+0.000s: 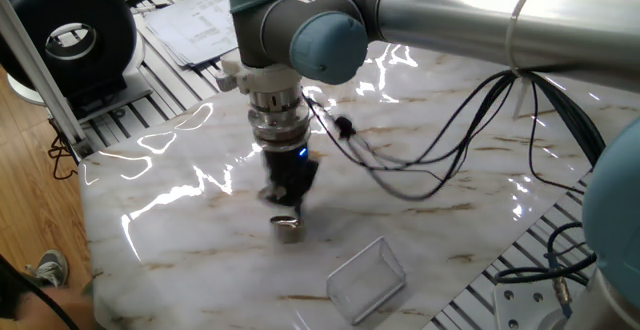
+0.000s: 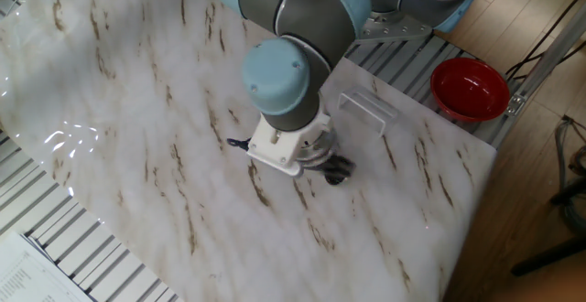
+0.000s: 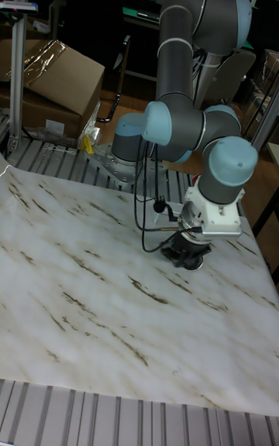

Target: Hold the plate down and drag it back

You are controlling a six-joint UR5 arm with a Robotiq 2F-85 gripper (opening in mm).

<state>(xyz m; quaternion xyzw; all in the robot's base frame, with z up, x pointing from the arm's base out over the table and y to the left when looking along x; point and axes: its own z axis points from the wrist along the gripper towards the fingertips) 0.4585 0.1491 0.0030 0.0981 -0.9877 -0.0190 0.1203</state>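
The plate (image 1: 288, 229) is a small shiny metal dish, hollow and open at the top, on the marble table (image 1: 440, 185). My gripper (image 1: 288, 213) points down onto it at a slight tilt, fingers drawn together with the tips pressing down inside it. In the other fixed view the gripper (image 2: 335, 171) shows as a dark blur under the wrist, hiding the plate. In the tall fixed view the gripper (image 3: 188, 257) is low on the table at the right, with a pale sliver of the plate (image 3: 194, 265) under it.
A clear square plastic box (image 1: 367, 276) lies near the table's front edge, right of the plate, and appears as the box (image 2: 368, 110) at the table's edge. A red bowl (image 2: 470, 88) sits off the table. Cables (image 1: 420, 160) hang from the arm.
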